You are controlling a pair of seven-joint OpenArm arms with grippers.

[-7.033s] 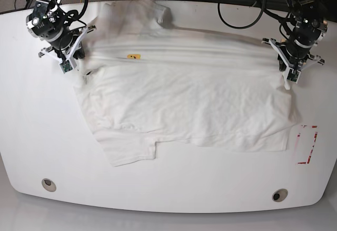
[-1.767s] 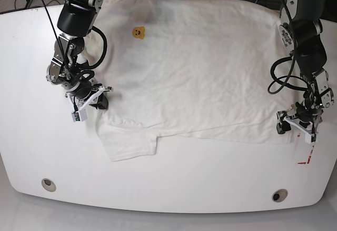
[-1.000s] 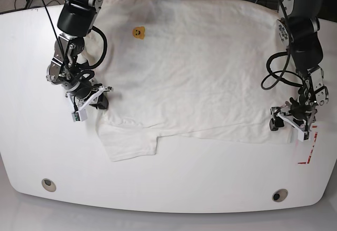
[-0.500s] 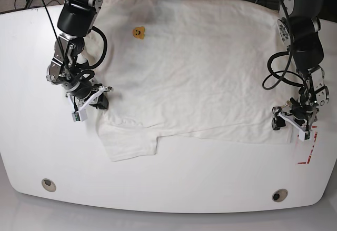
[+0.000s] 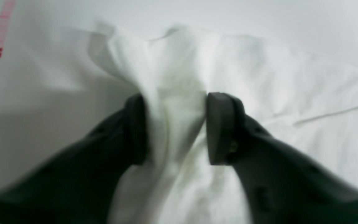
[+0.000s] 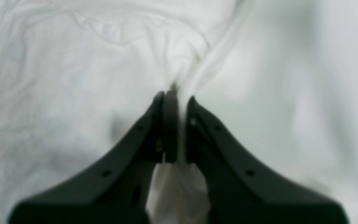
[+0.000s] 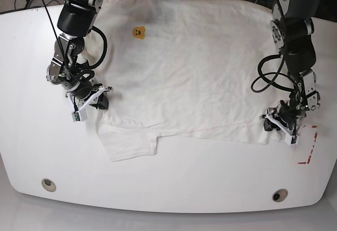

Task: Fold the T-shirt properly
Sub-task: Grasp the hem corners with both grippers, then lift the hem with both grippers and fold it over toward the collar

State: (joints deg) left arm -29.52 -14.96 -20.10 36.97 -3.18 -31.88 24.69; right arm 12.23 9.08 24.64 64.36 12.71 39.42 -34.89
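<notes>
The T-shirt (image 7: pixel 195 68) lies spread nearly flat on the white bench (image 7: pixel 31 152), no fold made yet as far as I can judge. The right gripper (image 7: pixel 87 104) has its fingers clamped on the near edge beside the sleeve. The left gripper (image 7: pixel 279 126) has its fingers part-closed around a bunched hem corner, so both ends look nearly ready for a first fold.

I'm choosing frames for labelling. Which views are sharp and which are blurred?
Base view: sharp, evenly lit, T-shirt wrinkles readable. Left wrist view: soft, left gripper fingers smeared at their lower edges. Right wrist view: blurriest, with cloth folds hazy around the right gripper.
</notes>
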